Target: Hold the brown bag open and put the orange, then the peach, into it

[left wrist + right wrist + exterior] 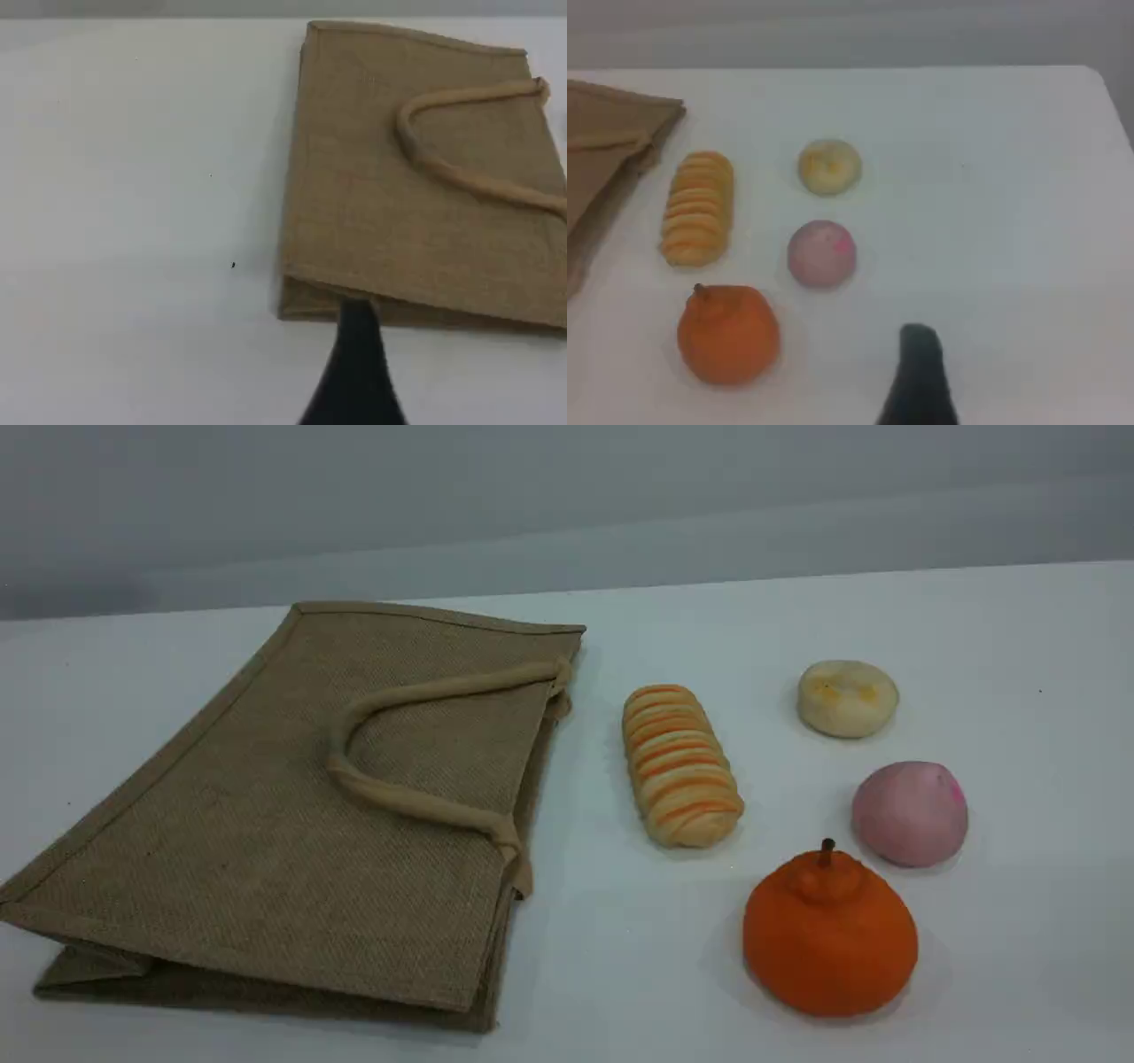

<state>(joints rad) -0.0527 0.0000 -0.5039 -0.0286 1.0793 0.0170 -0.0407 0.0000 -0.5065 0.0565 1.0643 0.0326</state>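
Note:
The brown bag (310, 806) lies flat and closed on the white table at the left, its beige handle (416, 804) resting on top. Its mouth faces right. The orange (828, 934) sits near the front right, stem up, and the pink peach (910, 813) is just behind it to the right. No arm shows in the scene view. In the left wrist view, one dark fingertip (357, 354) hangs over the near edge of the bag (416, 195), holding nothing. The right wrist view has a dark fingertip (919, 372) above bare table, right of the orange (728, 335) and below the peach (821, 253).
An orange-striped bread loaf (680, 766) lies between the bag and the fruit. A pale yellow round cake (847, 698) sits behind the peach. The table's far right corner (1099, 73) shows in the right wrist view.

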